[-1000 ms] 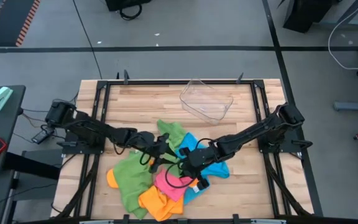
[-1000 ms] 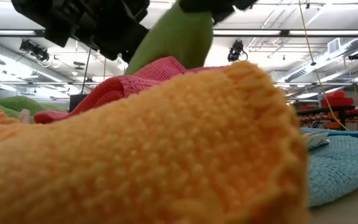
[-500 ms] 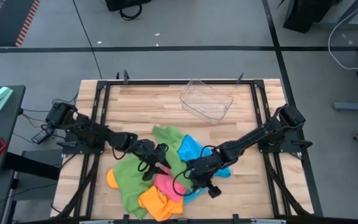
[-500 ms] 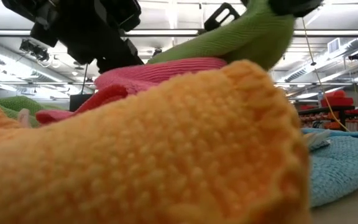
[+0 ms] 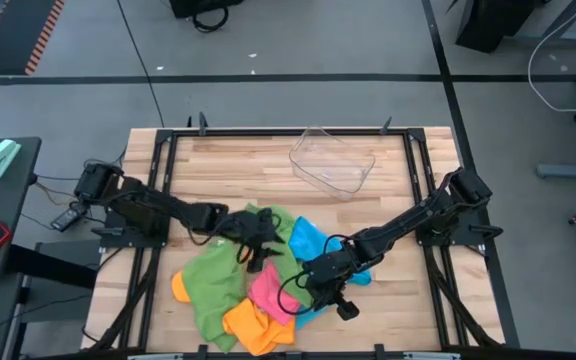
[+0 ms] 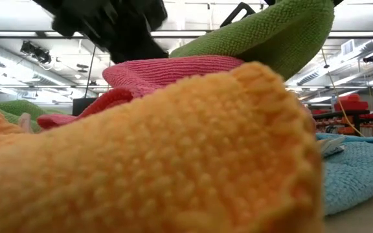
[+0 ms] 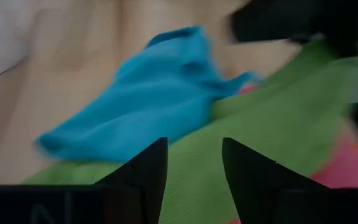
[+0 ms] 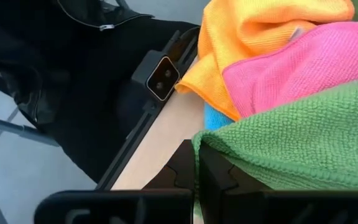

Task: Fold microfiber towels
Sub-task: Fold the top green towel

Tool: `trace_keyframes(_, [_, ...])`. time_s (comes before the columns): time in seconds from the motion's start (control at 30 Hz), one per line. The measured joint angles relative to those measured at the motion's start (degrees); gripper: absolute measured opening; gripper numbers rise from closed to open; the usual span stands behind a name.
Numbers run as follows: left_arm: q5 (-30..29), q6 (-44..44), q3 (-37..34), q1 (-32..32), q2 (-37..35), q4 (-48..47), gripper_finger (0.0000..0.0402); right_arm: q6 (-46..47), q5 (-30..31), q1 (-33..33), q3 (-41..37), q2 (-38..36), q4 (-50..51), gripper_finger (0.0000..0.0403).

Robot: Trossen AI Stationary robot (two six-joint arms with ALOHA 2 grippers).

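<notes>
The right gripper (image 5: 320, 283) pinches a green towel (image 8: 303, 134) edge, jaws pressed together, lifting it clear of the pile at the table's (image 5: 228, 170) near middle. The left gripper's (image 7: 194, 163) jaws hover spread above, likely to take another corner.

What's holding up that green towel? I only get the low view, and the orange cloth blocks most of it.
Observer: The right gripper is shut on the edge of the green towel.
Operator: And the left arm?
Observer: The left gripper is at the green towel too, right beside the blue towel.
Operator: Is the tray in the way?
Observer: No. The clear tray sits at the far side of the table, apart from the pile.
</notes>
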State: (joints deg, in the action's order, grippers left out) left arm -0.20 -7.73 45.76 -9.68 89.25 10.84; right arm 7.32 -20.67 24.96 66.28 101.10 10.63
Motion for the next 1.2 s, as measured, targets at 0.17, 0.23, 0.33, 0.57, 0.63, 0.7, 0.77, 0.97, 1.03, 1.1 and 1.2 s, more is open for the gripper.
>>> trace_keyframes(0.17, [5.4, 0.8, 0.0, 2.6, 0.0, -2.3, 0.0178, -1.3, 2.7, 0.4, 0.0, 0.0, 0.0, 0.0008])
trace_keyframes(0.23, [6.2, 1.3, 0.0, 3.0, 0.0, -2.7, 0.0186, -1.8, 2.8, 0.3, 0.0, 0.0, 0.0, 0.0008])
trace_keyframes(0.33, [6.1, 3.0, 0.0, 3.5, 0.0, -3.5, 0.0196, -1.9, 2.8, 0.3, 0.0, 0.0, 0.0, 0.0008])
trace_keyframes(0.57, [6.5, 5.0, 0.1, 5.4, 0.9, -4.6, 0.0202, -2.4, 2.9, 0.3, 0.0, 0.0, -1.1, 0.0008])
trace_keyframes(0.63, [8.4, 5.0, 0.0, 5.8, 1.5, -5.4, 0.0199, -2.6, 2.9, 0.3, 0.0, 0.0, -1.2, 0.0008])
trace_keyframes(0.7, [9.3, 4.3, 0.2, 5.8, 2.7, -5.1, 0.0195, -2.8, 2.9, 0.3, 0.0, 0.0, -1.4, 0.0008])
trace_keyframes(0.77, [9.5, 3.9, 0.0, 5.8, 3.7, -5.3, 0.0193, -3.0, 2.9, 0.3, 0.0, 0.0, -1.8, 0.0008])
trace_keyframes(0.97, [9.5, 4.2, 0.0, 5.7, 4.7, -5.2, 0.0183, -3.3, 3.0, 0.3, 0.0, 0.0, -1.8, 0.0008])
trace_keyframes(1.03, [9.5, 4.4, 0.0, 5.5, 4.7, -5.2, 0.0166, -3.3, 3.1, 0.3, 0.0, 0.0, -1.8, 0.0008])
trace_keyframes(1.1, [9.5, 4.4, 0.0, 5.2, 4.6, -5.2, 0.0140, -3.5, 3.1, 0.3, 0.0, 0.0, -1.8, 0.0008])
trace_keyframes(1.2, [9.5, 5.3, 0.0, 4.5, 4.6, -5.3, 0.0087, -3.5, 3.1, 0.3, 0.0, 0.0, -1.8, 0.0008])
